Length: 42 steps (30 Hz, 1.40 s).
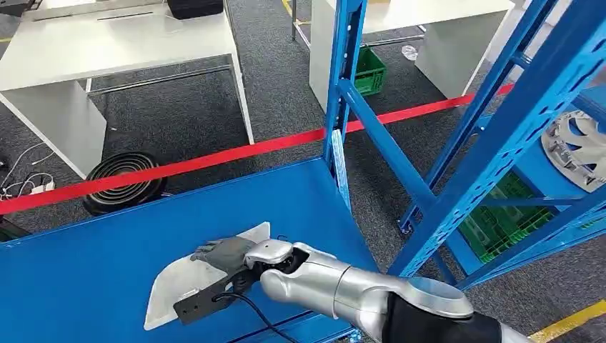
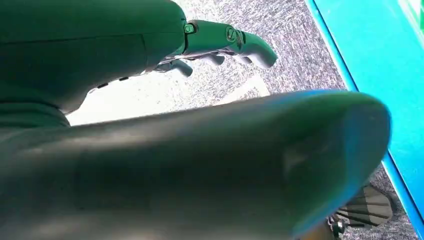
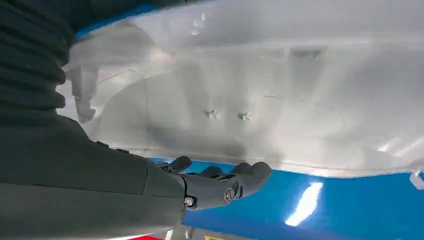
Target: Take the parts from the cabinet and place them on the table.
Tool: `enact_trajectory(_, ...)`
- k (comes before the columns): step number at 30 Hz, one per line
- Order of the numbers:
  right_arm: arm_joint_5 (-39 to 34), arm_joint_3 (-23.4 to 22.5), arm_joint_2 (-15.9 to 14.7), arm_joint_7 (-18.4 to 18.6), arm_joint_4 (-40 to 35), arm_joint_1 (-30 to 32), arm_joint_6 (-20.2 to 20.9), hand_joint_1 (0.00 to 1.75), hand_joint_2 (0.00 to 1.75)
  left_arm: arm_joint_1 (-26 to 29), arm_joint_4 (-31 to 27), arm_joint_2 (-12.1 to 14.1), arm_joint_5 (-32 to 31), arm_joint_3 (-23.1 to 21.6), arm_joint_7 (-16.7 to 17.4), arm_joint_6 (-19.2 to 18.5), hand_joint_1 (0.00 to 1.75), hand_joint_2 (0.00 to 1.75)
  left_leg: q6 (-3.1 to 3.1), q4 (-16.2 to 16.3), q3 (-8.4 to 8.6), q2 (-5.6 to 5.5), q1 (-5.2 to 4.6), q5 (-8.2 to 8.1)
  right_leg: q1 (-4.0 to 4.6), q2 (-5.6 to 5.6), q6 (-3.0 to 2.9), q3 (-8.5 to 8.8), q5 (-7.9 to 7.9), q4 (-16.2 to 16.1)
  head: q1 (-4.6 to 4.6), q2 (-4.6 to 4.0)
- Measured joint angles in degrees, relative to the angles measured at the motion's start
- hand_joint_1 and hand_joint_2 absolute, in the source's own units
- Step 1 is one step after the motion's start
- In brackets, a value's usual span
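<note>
Fingers [image 1: 214, 251] of the right hand [image 1: 227, 255] lie on top of the white part [image 1: 184, 282] — a flat, pale panel with one pointed corner, lying on the blue desk [image 1: 86, 279]. From the head view the fingers look stretched over the panel's upper face; whether they grip its edge or merely rest on it I cannot tell. Right wrist view: dark fingers [image 3: 225, 182] slightly curled and close together, with the part's pale smooth surface [image 3: 300, 100] just beyond them and the blue desk top [image 3: 350, 210] alongside.

Silver right arm [image 1: 336, 286] reaches in from the lower right, a black cable [image 1: 250, 307] trailing off the wrist.

Left hand [image 2: 220, 45], in its own wrist view — fingers [image 2: 250, 47] loosely extended and apart, holding nothing, hanging over grey carpet [image 2: 300, 50] beside the desk's blue edge [image 2: 360, 90].

Blue cabinet [image 1: 500, 128] frame stands to the right of the desk, with a pale wheel cover [image 1: 575, 146] on its shelf and green crates [image 1: 500, 221] lower down. Red tape [image 1: 214, 158] crosses the carpet behind the desk. A black round object [image 1: 125, 179] sits on the floor near white tables [image 1: 107, 50].
</note>
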Motion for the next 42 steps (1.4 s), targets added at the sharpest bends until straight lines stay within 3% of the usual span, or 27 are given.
enact_trajectory(7,0.11,-0.87,1.07,-1.07,2.58,-0.42,-0.26,1.75,1.75,0.16,0.00,0.00,0.15,0.28,-0.96,-0.48,0.00,0.00,0.00,0.00,0.09,0.01,0.00,0.00,0.00,0.03,0.00,0.07,0.00,0.01,0.02,0.00)
enact_trajectory(8,0.22,-0.94,1.25,-1.18,2.82,-0.44,-0.28,1.75,1.75,0.16,0.00,0.00,0.15,0.37,-1.29,-0.88,0.00,1.75,-0.01,0.00,0.11,0.01,0.00,-0.01,0.00,0.02,-0.02,0.08,-0.02,0.01,0.00,0.00)
enact_trajectory(11,0.59,-1.35,1.72,-1.72,3.17,-0.61,-0.35,1.75,1.75,0.14,-0.02,0.00,0.17,0.46,-1.64,-0.94,0.00,1.75,-0.02,0.00,0.18,0.01,0.00,-0.02,0.00,0.03,-0.02,0.12,-0.03,0.01,0.00,0.00)
enact_trajectory(12,0.85,-1.60,1.81,-1.75,3.28,-0.69,-0.35,1.75,1.75,0.13,-0.02,0.00,0.26,0.50,-1.84,-0.92,0.00,0.00,-0.03,-0.01,0.20,0.01,0.00,-0.02,0.00,0.03,-0.01,0.16,-0.04,0.01,0.00,0.00)
enact_trajectory(13,1.07,-1.84,1.90,-1.86,3.39,-0.76,-0.35,1.75,1.75,0.14,-0.02,0.00,0.37,0.52,-2.21,-0.92,0.00,1.75,-0.03,-0.01,0.23,0.01,0.00,-0.02,0.00,0.01,-0.03,0.19,-0.06,0.01,0.02,0.00)
enact_trajectory(22,1.77,-2.95,2.08,-1.90,3.76,-0.89,-0.11,1.75,1.75,0.13,-0.02,-0.15,0.85,1.51,-3.93,-0.35,0.00,1.75,-0.03,-0.02,0.41,0.01,0.00,-0.02,0.00,0.00,-0.05,0.37,-0.07,0.01,0.00,0.00)
enact_trajectory(28,1.68,-3.96,2.23,-1.83,3.91,-0.88,0.09,1.75,1.75,0.08,-0.02,-0.39,1.05,1.99,-3.13,0.11,0.00,1.75,-0.03,-0.01,0.43,0.01,0.00,-0.02,0.00,-0.01,-0.05,0.39,-0.07,0.01,0.00,0.00)
enact_trajectory(32,2.19,-5.24,2.10,-1.62,2.63,-0.80,-3.40,1.75,1.75,0.13,-0.02,-0.46,1.22,2.38,-2.19,0.02,0.00,1.75,-0.03,-0.02,0.42,0.01,0.00,-0.02,0.01,0.01,-0.05,0.38,-0.07,0.02,0.00,0.00)
enact_trajectory(35,1.38,-8.19,0.85,-0.72,-5.36,0.46,-5.16,1.75,1.75,0.35,0.00,-0.57,1.29,2.82,-2.06,0.31,0.00,1.75,-0.04,-0.01,0.41,0.05,0.01,-0.02,0.02,0.11,-0.04,0.33,-0.05,0.03,-0.02,0.00)
enact_trajectory(39,-1.22,-13.46,-0.68,-0.85,-19.20,1.61,-3.70,1.75,1.75,0.76,0.00,-0.89,1.75,3.37,-1.84,0.83,0.00,1.75,-0.09,-0.02,0.39,0.03,0.02,-0.08,0.02,0.08,-0.05,0.32,-0.07,0.03,0.00,0.00)
enact_trajectory(40,-1.66,-14.34,-0.85,-1.11,-21.54,1.58,-3.23,1.75,1.75,0.91,0.00,-1.01,1.99,3.48,-1.84,1.03,0.00,1.75,0.01,0.14,0.31,0.04,-0.10,-0.30,-0.12,0.11,0.07,0.38,-0.02,-0.22,0.00,0.00)
enact_trajectory(41,-2.16,-15.14,-1.05,-1.54,-23.90,1.59,-2.67,1.75,1.75,1.13,0.00,-1.05,2.34,3.76,-1.86,1.20,0.00,1.75,0.73,0.21,0.39,-0.03,-0.18,-0.12,-0.27,0.11,0.65,0.48,0.33,-0.26,-0.02,0.00)
enact_trajectory(42,-2.69,-15.62,-1.14,-2.18,-25.52,1.52,-2.27,1.75,1.75,1.32,0.00,-1.14,2.67,4.04,-1.92,1.48,0.00,1.75,0.96,0.07,0.49,0.01,-0.27,0.01,-0.32,0.16,0.82,0.56,0.46,-0.50,-0.02,0.00)
